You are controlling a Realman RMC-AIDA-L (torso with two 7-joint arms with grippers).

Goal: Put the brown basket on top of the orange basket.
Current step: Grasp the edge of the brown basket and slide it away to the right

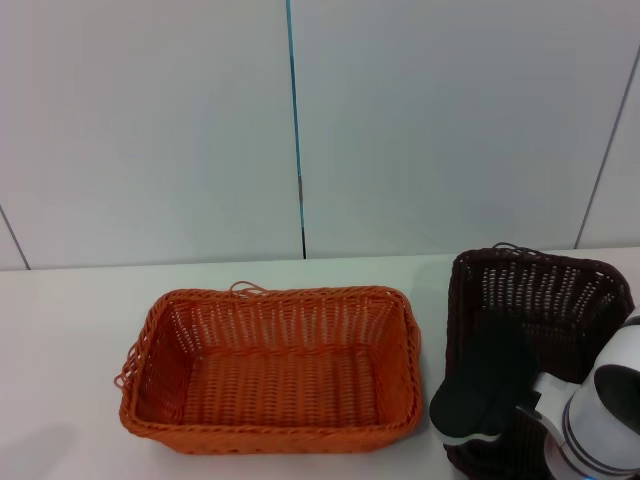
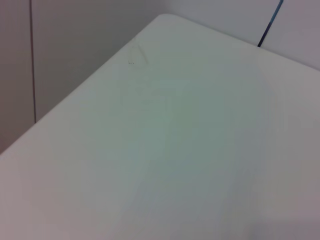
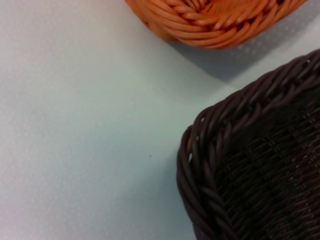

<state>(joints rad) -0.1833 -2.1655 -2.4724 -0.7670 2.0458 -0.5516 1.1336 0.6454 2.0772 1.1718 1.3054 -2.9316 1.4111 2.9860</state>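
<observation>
Head view: orange basket (image 1: 272,368) and brown basket (image 1: 540,300) just apart on white tabletop (image 1: 60,330), right gripper (image 1: 480,400) low over brown basket's near-left corner, jaws' opening untellable.

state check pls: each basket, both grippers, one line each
orange basket: upright on the table, empty, nothing stacked on it.
brown basket: upright on the table, to the right of the orange one, apart from it, not yet stacked.
right gripper: at the brown basket's near left rim, reaching over it.
left gripper: not in view; its wrist camera shows only bare table.
</observation>
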